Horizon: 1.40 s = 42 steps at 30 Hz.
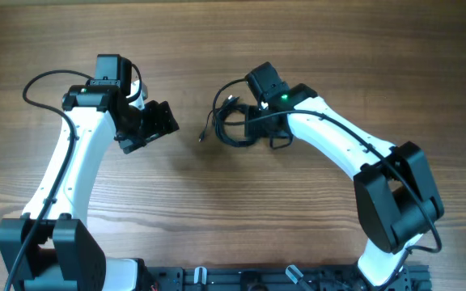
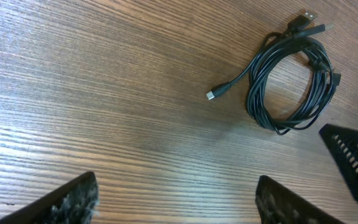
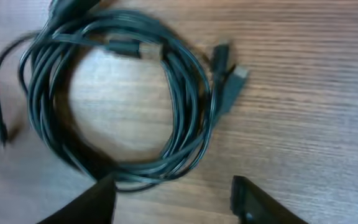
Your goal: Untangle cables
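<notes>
Right gripper (image 3: 173, 190), jaws parted and empty, hovers at the near rim of the coiled cables (image 3: 188, 112) on the table (image 3: 309, 93). Beyond the coil, a loose plug end (image 2: 211, 95) points toward the left gripper (image 2: 178, 190), also open and well apart.

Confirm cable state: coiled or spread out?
Coiled. The cables lie in one compact ring of overlapping strands on the table, with only the plug ends and one short tail sticking out.

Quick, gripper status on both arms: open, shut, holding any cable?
Left gripper: open, holding nothing.
Right gripper: open, at the edge of the coiled cables, not gripping them.
</notes>
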{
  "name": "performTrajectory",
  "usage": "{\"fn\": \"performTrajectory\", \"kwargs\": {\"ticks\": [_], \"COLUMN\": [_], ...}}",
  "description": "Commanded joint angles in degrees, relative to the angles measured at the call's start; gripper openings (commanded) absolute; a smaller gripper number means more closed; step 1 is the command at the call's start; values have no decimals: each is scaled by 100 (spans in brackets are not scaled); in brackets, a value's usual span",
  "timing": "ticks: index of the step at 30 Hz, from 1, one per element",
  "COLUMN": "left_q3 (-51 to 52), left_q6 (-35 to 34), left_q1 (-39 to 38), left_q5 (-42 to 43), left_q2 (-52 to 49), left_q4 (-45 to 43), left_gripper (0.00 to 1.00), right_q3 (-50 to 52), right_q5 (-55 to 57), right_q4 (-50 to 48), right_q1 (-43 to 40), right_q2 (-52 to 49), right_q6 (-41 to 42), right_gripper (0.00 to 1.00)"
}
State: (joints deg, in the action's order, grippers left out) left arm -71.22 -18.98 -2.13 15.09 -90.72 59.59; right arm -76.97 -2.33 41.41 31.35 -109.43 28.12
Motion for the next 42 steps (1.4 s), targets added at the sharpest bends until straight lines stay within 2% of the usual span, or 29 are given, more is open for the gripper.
{"fn": "performTrajectory", "kwargs": {"ticks": [1,2,4,11,13,14,15,17,20,23,26,30,32,37,42], "left_q3": [-79,-79,-79,-79,-79,-79,-72,-63,-48,37,109,234,282,282,282], "left_q6": [280,334,382,380,385,498,577,579,573,577,575,660,654,-439,-1008], "left_q1": [-4,-22,-223,-1099,-1235,-1290,-1368,-1480,-1574,-1725,-1923,-2026,-2026,-2026,-2028], "left_q5": [92,92,90,-131,-179,-302,-490,-778,-769,-769,-772,-793,-791,-822,-881], "left_q2": [4,0,-7,-7,-7,-11,-31,-103,-201,-247,-317,-560,-796,-1222,-1519], "left_q4": [-39,-81,-175,-476,-518,-518,-518,-516,-761,-1108,-1467,-1703,-1792,-2396,-2806], "left_gripper": [75,75,75,78,77,77,78,78,77,72,66,66,62,57,55], "right_q3": [-28,-28,-28,-28,-28,-28,-28,-28,-28,-28,-2,20,20,20,20], "right_q5": [-170,138,868,173,122,120,127,125,216,822,1056,1023,1008,951,262], "right_q4": [153,199,125,-9,2,-20,-50,-254,-444,92,776,1058,1272,1456,1545], "right_q1": [-15,-28,-68,-83,-85,-131,-195,-378,-581,-588,-588,-588,-588,-588,-588], "right_q2": [92,92,92,92,92,120,199,595,1582,2192,2218,2269,2363,2944,3128], "right_q6": [-1095,-1010,-208,358,350,358,402,511,160,190,251,0,-7,35,42], "right_gripper": [66,67,67,64,63,53,51,52,59,60,60,60,60,61,61]}}
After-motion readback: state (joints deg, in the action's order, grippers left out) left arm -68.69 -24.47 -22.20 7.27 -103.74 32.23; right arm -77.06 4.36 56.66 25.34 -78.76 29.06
